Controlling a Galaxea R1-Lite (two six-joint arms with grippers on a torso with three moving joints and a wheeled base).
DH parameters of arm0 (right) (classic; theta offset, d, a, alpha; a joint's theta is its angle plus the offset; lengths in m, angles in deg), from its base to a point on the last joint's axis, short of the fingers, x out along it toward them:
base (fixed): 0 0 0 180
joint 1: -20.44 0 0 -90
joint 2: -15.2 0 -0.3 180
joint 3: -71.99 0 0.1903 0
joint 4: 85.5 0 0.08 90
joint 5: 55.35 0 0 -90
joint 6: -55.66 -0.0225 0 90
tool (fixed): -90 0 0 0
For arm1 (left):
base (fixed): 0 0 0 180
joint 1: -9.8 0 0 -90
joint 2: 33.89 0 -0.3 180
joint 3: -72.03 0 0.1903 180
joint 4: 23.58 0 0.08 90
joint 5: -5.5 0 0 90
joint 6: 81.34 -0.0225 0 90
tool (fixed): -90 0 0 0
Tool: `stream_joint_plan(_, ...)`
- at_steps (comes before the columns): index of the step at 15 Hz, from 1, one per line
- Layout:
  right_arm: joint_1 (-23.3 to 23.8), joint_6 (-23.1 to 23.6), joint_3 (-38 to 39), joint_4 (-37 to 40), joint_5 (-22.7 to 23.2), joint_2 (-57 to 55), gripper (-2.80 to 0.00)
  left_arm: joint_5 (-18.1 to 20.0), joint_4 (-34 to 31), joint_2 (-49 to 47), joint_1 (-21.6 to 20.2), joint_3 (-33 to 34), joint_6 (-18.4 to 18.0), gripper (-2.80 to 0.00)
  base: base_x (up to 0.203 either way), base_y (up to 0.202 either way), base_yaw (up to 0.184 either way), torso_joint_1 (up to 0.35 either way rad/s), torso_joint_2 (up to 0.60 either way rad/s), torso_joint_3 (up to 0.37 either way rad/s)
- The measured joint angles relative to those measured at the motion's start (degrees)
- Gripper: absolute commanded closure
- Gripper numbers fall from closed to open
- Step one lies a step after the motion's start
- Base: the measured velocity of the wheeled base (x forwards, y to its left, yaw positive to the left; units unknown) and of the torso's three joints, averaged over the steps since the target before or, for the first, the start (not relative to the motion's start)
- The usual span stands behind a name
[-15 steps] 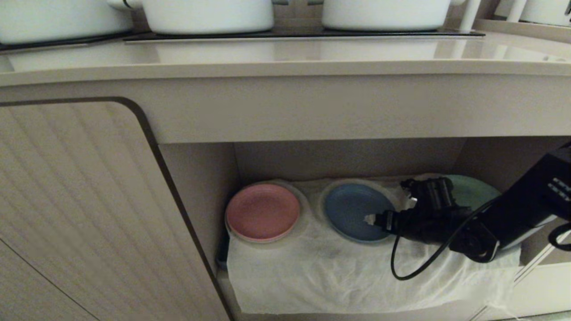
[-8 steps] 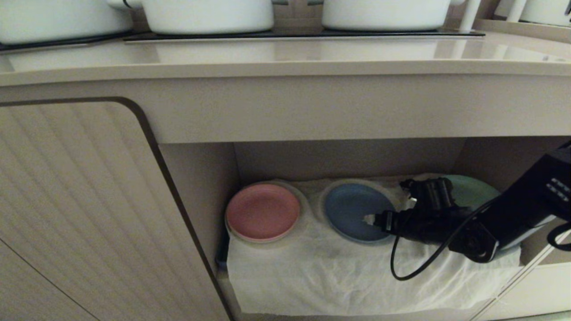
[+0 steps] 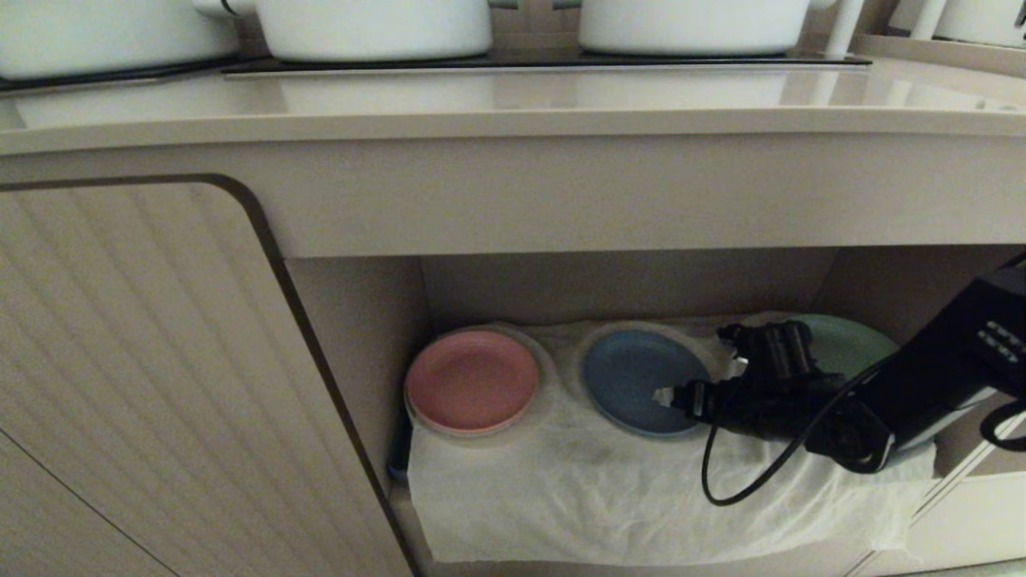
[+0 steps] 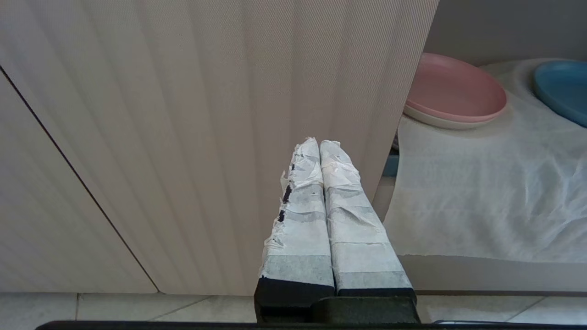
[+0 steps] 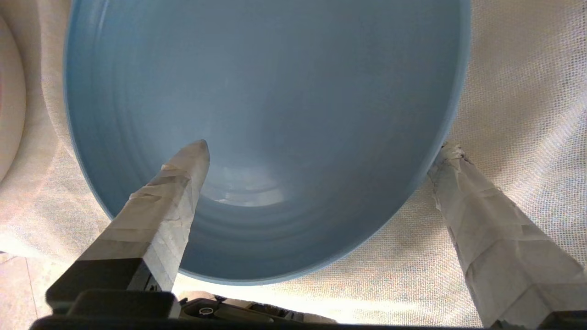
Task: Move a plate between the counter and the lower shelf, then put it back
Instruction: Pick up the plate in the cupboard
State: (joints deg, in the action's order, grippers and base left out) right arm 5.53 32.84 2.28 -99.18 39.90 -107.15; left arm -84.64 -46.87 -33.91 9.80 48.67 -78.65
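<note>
The light blue plate [image 3: 629, 381] [image 5: 275, 105] lies on the white cloth of the lower shelf [image 3: 609, 489], in the middle of a row of three plates. My right gripper [image 3: 693, 377] [image 5: 324, 149] reaches into the niche from the right and stands open, straddling the plate's near right rim. One taped fingertip [image 5: 195, 158] hangs over the plate's inside, the other [image 5: 451, 160] sits outside the rim over the cloth. Nothing is gripped. The counter [image 3: 513, 104] runs above. My left gripper [image 4: 318, 145] is shut and empty, low in front of the ribbed cabinet door [image 4: 183, 114].
A pink plate [image 3: 471, 381] lies left of the blue one, and a green plate [image 3: 854, 340] sits partly hidden behind my right arm. White pots [image 3: 373, 28] stand on the black hob at the counter's back. The niche's ceiling is low, and a black cable [image 3: 745, 473] loops over the cloth.
</note>
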Motion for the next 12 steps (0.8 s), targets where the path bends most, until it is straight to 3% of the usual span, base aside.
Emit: stream_joint_plan(12,0.0,0.5,-0.1,0.4,0.0,-0.4,-2.80,0.0,0.0,0.0,0.0,0.0,0.0,0.00,0.000,0.000,0.000,0.000,0.00,0.000)
